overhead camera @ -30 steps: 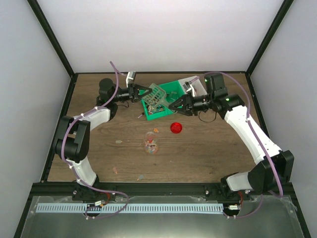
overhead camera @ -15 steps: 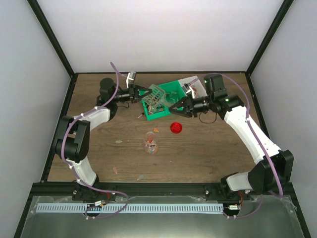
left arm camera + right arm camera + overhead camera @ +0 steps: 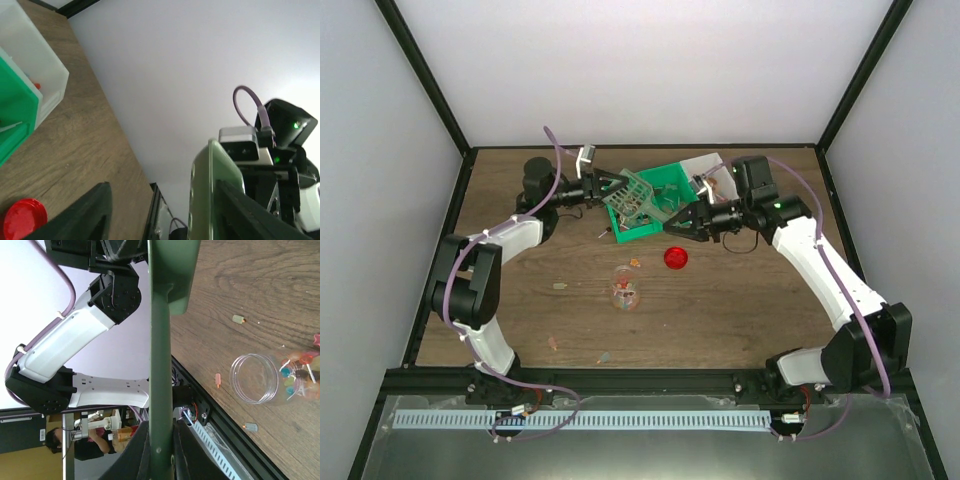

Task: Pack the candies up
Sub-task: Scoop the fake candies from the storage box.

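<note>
A green slotted scoop (image 3: 632, 196) hangs tilted over the green bin (image 3: 672, 181). My right gripper (image 3: 672, 224) is shut on its handle (image 3: 161, 365), which stands between the two fingers in the right wrist view. My left gripper (image 3: 612, 186) is open at the scoop's far end. There the scoop's edge (image 3: 210, 200) lies against one finger, with a wide gap to the other finger (image 3: 85, 215). A clear jar (image 3: 625, 288) with some candies (image 3: 297, 375) in it stands on the table in front of the bin. Loose candies (image 3: 560, 286) lie scattered on the wood.
A round red lid (image 3: 676, 258) lies right of the jar, just below my right gripper. A white bin (image 3: 35, 65) stands right of the green one. More stray candies (image 3: 552, 343) lie near the front edge. Black frame posts border the table.
The left gripper's jaws have opened off the scoop. The right gripper has closed on the scoop handle.
</note>
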`<state>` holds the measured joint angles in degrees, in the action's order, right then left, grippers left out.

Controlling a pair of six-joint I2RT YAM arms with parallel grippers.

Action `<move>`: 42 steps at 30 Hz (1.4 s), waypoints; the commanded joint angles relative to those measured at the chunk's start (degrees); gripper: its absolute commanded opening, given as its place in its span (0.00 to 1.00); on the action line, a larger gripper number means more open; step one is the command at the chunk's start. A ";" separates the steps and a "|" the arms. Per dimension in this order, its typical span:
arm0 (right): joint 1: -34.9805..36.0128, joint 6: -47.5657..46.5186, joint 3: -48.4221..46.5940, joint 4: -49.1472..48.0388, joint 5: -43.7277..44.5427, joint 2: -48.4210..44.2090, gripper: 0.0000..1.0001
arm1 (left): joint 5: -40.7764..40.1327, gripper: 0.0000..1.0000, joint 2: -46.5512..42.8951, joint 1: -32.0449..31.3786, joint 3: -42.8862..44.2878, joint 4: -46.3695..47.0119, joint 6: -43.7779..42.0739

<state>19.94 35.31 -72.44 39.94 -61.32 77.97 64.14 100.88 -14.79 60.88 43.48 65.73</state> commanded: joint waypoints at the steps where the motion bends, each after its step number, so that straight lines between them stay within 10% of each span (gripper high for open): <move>1: 0.02 5.12 2.01 -5.19 -1.00 -1.67 0.01 | -5.42 0.66 -1.82 0.24 -0.48 -5.61 -4.27; 15: 0.05 35.06 -0.79 -7.30 10.35 7.55 0.01 | -42.09 0.74 -11.23 1.91 3.19 -46.63 -30.84; 27: 0.04 47.10 2.88 -12.70 6.44 15.25 0.01 | -47.91 0.74 -11.33 -0.07 1.84 -49.46 -35.93; 42: 0.11 46.54 -12.28 3.69 12.02 26.40 0.01 | -53.76 0.74 -5.22 -2.25 5.66 -50.03 -40.87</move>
<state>20.03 80.47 -79.50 34.85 -53.91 103.31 12.25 94.52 -17.04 63.18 -6.17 27.86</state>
